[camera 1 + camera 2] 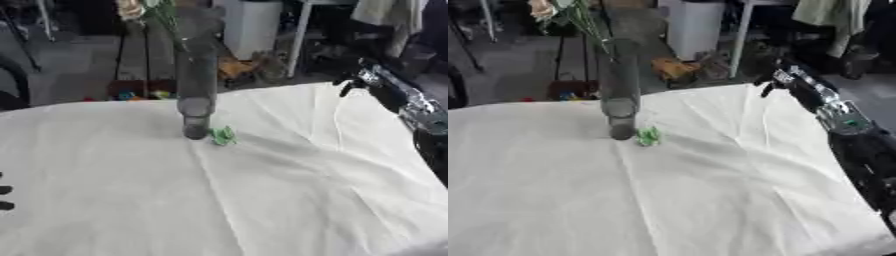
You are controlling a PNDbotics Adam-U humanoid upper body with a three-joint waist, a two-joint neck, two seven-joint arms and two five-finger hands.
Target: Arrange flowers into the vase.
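Observation:
A tall clear glass vase point(620, 85) stands upright on the white tablecloth point(675, 190) towards the far side. Green stems point(586, 25) rise out of it, and a pale bloom point(540, 9) leans to the upper left. A small green scrap point(648, 135) lies on the cloth, touching the vase's base on its right. My right hand point(770, 82) is at the table's far right edge, well away from the vase, with nothing seen in it. Three dark fingertips of my left hand point(4, 190) show at the left edge, pointing inward and holding nothing.
My right forearm point(846, 125) runs along the table's right edge. Behind the table are a white bin point(693, 25), a wooden stand point(131, 55) and floor clutter. The cloth has creases fanning out from the vase.

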